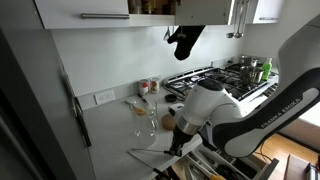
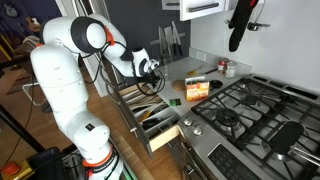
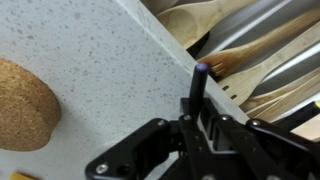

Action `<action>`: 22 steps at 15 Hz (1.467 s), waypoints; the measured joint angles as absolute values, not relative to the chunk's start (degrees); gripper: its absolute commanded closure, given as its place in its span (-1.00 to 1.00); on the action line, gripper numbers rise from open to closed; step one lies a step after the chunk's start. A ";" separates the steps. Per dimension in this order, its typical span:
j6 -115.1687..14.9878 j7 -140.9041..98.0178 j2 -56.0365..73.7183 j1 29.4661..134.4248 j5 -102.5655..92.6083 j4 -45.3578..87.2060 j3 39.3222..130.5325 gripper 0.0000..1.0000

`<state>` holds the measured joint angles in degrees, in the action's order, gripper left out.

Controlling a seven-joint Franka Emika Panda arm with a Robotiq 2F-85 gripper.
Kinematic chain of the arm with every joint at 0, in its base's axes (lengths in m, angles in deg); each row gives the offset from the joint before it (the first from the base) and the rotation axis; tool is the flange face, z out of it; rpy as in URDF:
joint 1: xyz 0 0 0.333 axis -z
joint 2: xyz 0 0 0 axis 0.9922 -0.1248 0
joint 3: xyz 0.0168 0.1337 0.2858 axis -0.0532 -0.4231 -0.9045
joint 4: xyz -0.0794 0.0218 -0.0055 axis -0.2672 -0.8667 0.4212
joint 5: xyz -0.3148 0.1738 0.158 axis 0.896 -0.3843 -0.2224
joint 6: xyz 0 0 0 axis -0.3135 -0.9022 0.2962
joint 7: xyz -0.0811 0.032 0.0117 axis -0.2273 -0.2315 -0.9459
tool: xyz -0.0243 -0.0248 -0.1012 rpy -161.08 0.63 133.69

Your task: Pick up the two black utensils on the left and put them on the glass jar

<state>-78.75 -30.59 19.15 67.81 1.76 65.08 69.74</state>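
Over the edge of the speckled bench (image 3: 110, 60), just beside the open drawer (image 2: 165, 136) of wooden spoons (image 3: 190, 25), the gripper (image 3: 198, 120) has its jaws closed tight on one slim black utensil (image 3: 198, 88), which sticks out ahead of it. The second black utensil lies on the bench with its handle out over the drawer. The glass jar (image 1: 152, 122) seems to stand farther back on the bench, near a cork disc (image 3: 22, 105). Lift until the tool clears the drawer, carry it steadily, then lower it end-first into the jar
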 measured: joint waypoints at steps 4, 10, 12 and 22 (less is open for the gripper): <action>-76.90 -30.66 21.65 68.00 2.88 66.12 69.78 0.93; -69.85 -38.07 29.30 67.46 0.78 70.40 67.94 0.93; -66.44 -41.76 32.19 66.70 -0.64 71.53 67.42 0.93; -60.30 -47.89 40.80 64.52 -0.88 72.65 67.36 0.93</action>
